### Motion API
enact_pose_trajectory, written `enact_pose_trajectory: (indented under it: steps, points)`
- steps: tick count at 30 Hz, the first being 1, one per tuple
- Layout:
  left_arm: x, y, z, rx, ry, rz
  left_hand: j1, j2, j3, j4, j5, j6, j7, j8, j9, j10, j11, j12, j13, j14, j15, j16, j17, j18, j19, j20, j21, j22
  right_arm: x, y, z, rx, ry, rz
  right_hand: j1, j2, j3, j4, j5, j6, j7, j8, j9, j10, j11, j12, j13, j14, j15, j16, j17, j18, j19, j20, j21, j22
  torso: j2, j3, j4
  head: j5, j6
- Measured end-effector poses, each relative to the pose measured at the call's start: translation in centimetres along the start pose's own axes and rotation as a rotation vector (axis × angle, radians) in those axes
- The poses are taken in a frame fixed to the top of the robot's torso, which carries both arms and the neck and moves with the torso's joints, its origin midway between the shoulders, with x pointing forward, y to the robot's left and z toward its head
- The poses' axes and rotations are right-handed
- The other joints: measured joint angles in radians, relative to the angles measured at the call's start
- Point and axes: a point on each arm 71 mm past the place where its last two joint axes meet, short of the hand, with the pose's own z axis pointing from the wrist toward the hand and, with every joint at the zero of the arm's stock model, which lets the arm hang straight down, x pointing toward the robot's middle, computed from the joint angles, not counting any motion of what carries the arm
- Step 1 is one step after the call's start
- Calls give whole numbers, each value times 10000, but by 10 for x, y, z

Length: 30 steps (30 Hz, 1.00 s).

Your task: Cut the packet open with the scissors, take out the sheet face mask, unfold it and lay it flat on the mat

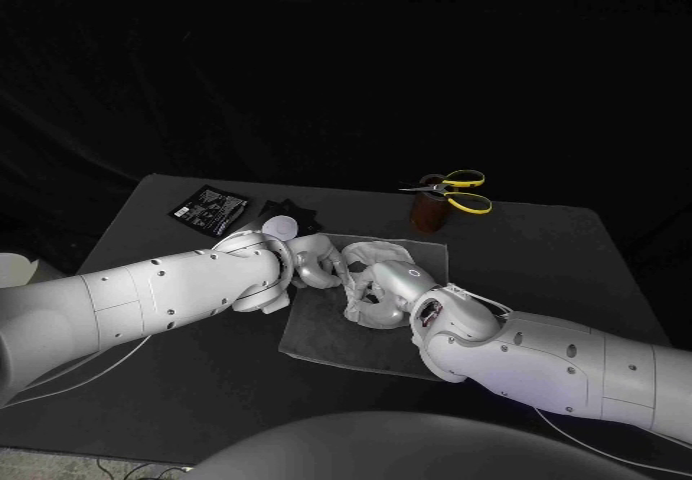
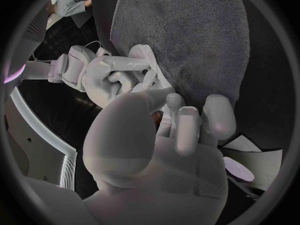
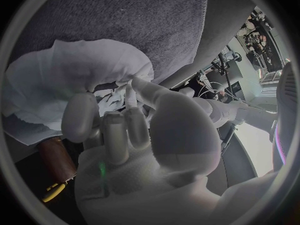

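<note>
A matte black rectangular table (image 1: 562, 250) is seen against a black draped cloth backdrop (image 1: 346, 80); pale speckled floor (image 1: 51, 465) is shown below.

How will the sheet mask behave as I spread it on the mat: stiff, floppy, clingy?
Likely floppy: the sheet face mask lies in soft, rumpled folds at the right hand. It probably clings to itself, as its layers sit bunched together. It looks thin, so it may tear if pulled hard.

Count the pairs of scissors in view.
1: the yellow-handled scissors at the far side of the black table, right by a brown holder. Part of the table is hidden, so another pair could be out of sight.
</note>
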Motion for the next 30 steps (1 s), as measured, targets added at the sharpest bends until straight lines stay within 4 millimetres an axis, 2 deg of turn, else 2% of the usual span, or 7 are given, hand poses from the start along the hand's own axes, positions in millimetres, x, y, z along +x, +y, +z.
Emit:
enact_pose_trajectory:
  steps: [4,14,20,21,27,30]
  points:
    - [0,0,0,-1,-1,0,0,0,0,0,0,0,-1,0,0,0,0,0,-1,0,0,0,0,0,0,0,0,-1,1,0,0,42,21,-14,-114,-114,-263,77,-193,0,0,-137,-86,17,17,-4,-5,0,0,-2,0,1,34,34,0,2,-1,-4,1,-1,0]
    - [0,0,0,-3,2,-1,0,0,0,0,0,-1,-2,0,-1,0,0,-1,-3,0,0,-1,0,0,0,0,0,5,1,0,2,91,-43,-84,-122,-122,-452,130,-192,37,34,-232,-145,17,17,-68,0,-1,0,-37,-9,1,-1,69,-38,7,-2,-7,2,8,0]
    - [0,0,0,-5,4,-4,0,0,0,0,0,-2,-4,0,-1,0,0,-2,-3,0,0,-2,0,0,0,0,0,7,1,0,3,111,-124,-218,-184,-185,-556,122,-192,38,34,-297,-170,7,79,-139,3,-1,71,-39,-10,1,-1,69,-38,6,-2,-7,2,5,0]
    - [0,0,0,-6,4,-6,0,0,0,0,0,-2,-4,0,-2,0,0,-2,-4,0,0,-9,0,0,0,0,0,8,1,0,3,112,-132,-237,-144,-144,-556,122,-192,108,14,-297,-172,7,79,-139,3,-1,71,-40,-10,1,-1,69,-38,6,-2,-7,2,2,0]
    - [0,0,-1,-14,9,-32,40,-40,-28,-29,0,40,9,-64,-23,0,0,-10,-4,0,0,-10,0,0,0,0,0,7,1,0,3,98,-168,-342,641,641,-130,-159,-241,533,-123,-291,-194,22,52,-34,2,-1,71,-34,-7,1,-2,69,-16,4,-1,-2,-4,-3,0]
    - [0,1,-1,-22,13,-54,40,-40,-28,-29,0,41,9,-65,-29,0,0,-11,-4,0,0,-10,0,0,0,0,0,7,0,0,3,93,-156,-362,818,852,43,-280,-255,631,-159,-213,-181,18,-21,283,2,-32,28,-14,-6,0,0,67,58,0,-1,-1,-5,-8,0]
